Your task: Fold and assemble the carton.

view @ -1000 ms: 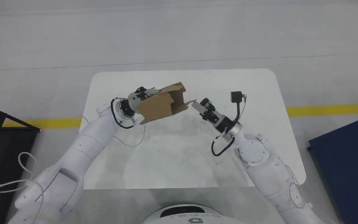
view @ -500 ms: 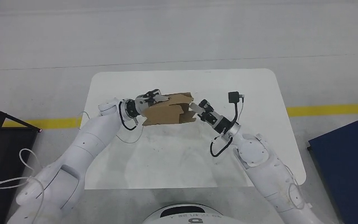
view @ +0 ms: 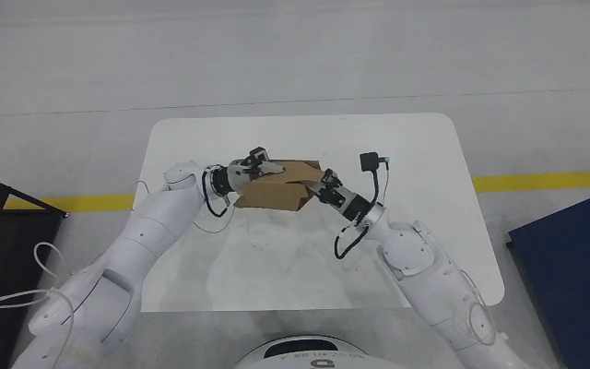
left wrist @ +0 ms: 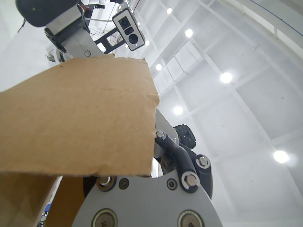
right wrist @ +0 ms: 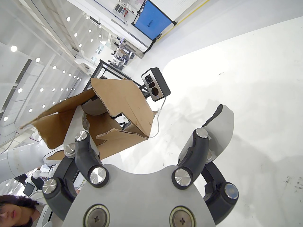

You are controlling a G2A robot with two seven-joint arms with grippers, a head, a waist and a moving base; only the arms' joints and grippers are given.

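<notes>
In the top view the brown carton (view: 277,184) sits in the upper middle of the frame, over the far central part of the white table (view: 415,240), with an arm coming in from each side. It lies on its side, its length running left to right. I cannot tell whether its underside rests on the table. The left hand (view: 255,164) is at the carton's upper left end and grips a cardboard panel. In the left wrist view that panel fills the left and centre of the frame, and one dark-tipped finger (left wrist: 187,137) shows just right of the cardboard edge, while the other is hidden behind it. The right hand (view: 321,183) meets the carton's right end, which is open with its flaps unfolded. In the right wrist view this hand is spread wide and grips nothing. One finger (right wrist: 77,121) reaches into the carton's open mouth at centre left, and the other (right wrist: 221,121) stands well apart at centre right, over bare table. A flap (right wrist: 123,100) with a stepped cut edge juts out beside the inner finger. A yellow stripe (view: 535,182) crosses the floor (view: 295,55) at both side edges of the top view.
</notes>
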